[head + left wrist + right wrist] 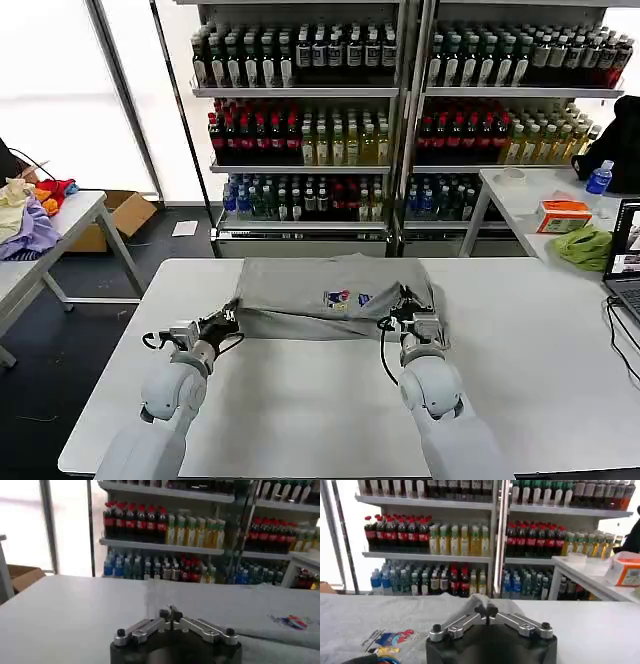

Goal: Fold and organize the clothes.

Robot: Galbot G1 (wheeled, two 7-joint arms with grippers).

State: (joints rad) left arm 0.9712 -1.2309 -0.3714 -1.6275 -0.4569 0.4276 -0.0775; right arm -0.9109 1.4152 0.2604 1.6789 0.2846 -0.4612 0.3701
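Grey T-shirt (325, 292) at frame centre on the white bench (520, 350) — soft, light, limp cloth, best pinched at its near-edge corners — where the left gripper (226, 322) and right gripper (405, 306) have their fingers closed on the fabric.

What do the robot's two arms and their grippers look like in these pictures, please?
Both arms have smooth white rounded shells. The left gripper and right gripper are black and silver; the wrist views show silver metal linkage bars with black bolts on black bodies. A black cable loops beside each wrist.
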